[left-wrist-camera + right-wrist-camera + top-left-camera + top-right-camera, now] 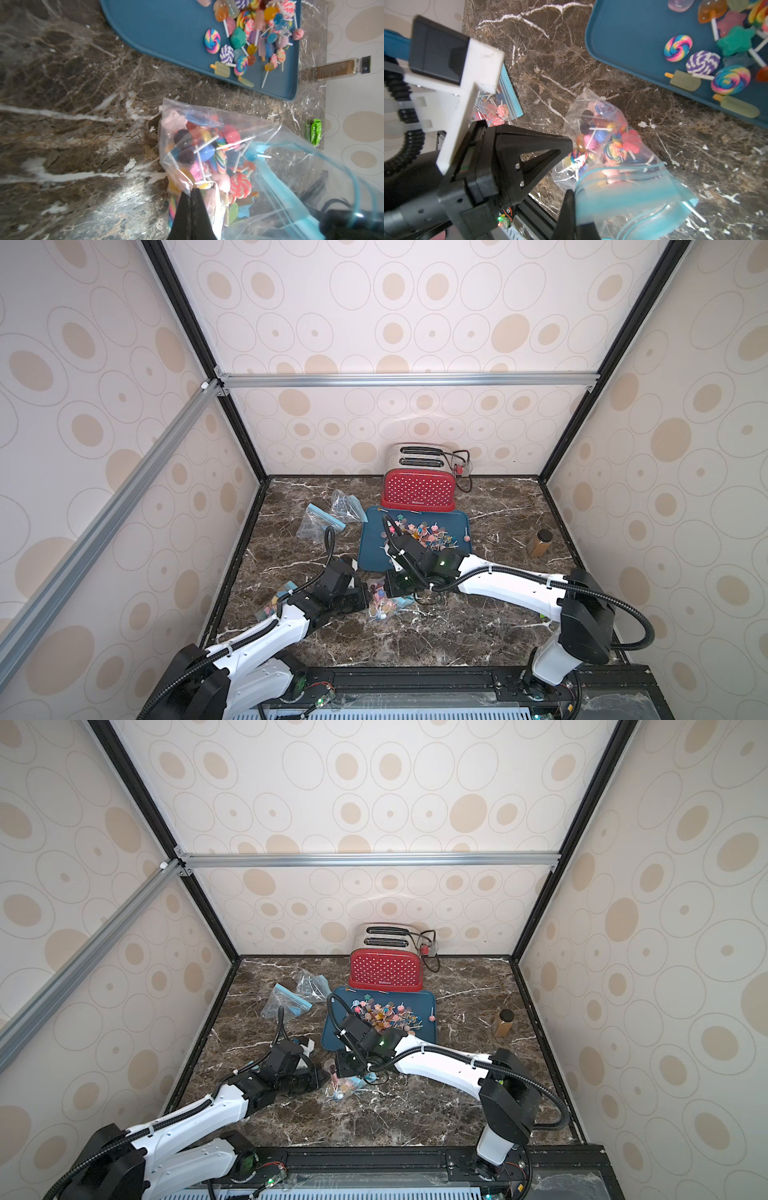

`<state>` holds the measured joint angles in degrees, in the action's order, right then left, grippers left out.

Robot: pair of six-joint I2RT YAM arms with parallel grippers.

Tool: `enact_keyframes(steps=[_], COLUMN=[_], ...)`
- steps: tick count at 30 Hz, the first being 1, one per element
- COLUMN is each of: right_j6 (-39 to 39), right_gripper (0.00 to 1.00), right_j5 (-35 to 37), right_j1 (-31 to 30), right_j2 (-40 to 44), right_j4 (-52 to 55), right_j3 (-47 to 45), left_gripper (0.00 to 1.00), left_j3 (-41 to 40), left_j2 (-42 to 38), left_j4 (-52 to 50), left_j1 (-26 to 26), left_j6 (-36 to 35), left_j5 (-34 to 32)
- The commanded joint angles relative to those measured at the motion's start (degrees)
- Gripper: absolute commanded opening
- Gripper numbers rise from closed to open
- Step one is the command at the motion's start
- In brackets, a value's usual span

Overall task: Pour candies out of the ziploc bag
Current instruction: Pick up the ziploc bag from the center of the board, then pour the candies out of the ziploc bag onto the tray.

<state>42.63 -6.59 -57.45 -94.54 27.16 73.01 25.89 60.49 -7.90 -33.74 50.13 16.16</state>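
The clear ziploc bag [383, 606] [343, 1090] lies on the marble between both arms, full of candies [207, 149] on white sticks. My left gripper [191, 190] [367, 594] is shut on a pinch of the bag's film beside the candies. My right gripper [572, 192] [395, 585] is shut on the bag's blue zip edge [623, 197], where the mouth gapes. The left gripper's black fingers [562, 145] also show in the right wrist view, touching the bag. More loose candies [424, 536] [249, 35] lie heaped on the blue tray [374, 549] [162, 31] just beyond the bag.
A red toaster [417, 488] stands behind the tray. Two empty zip bags [320, 523] lie at the far left. Another bag of candies [272, 605] [496, 113] sits under my left arm. A brown bottle [539, 542] stands at the right, and a small green wrapper [315, 131] lies near the wall.
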Motion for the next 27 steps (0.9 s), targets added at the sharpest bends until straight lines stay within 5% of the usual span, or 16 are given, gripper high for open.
enact_keyframes(steps=[1, 14, 27], right_j6=[-2.1, -11.5, -15.5], right_gripper=[0.00, 0.00, 0.00], right_j5=[2.5, -2.1, -7.3], right_j1=[0.6, 11.6, 20.4], right_j2=[0.5, -8.8, -25.5], right_j4=[3.0, 9.2, 12.6], right_j3=[3.9, 19.8, 37.0], left_gripper=[0.00, 0.00, 0.00], left_j3=[4.9, 27.2, 49.1], left_j2=[-0.9, 15.0, 37.4], left_j4=[0.5, -5.0, -5.3], left_j1=[0.4, 4.3, 11.4], left_j6=[0.3, -8.6, -13.8], left_j5=[-1.7, -7.8, -1.5])
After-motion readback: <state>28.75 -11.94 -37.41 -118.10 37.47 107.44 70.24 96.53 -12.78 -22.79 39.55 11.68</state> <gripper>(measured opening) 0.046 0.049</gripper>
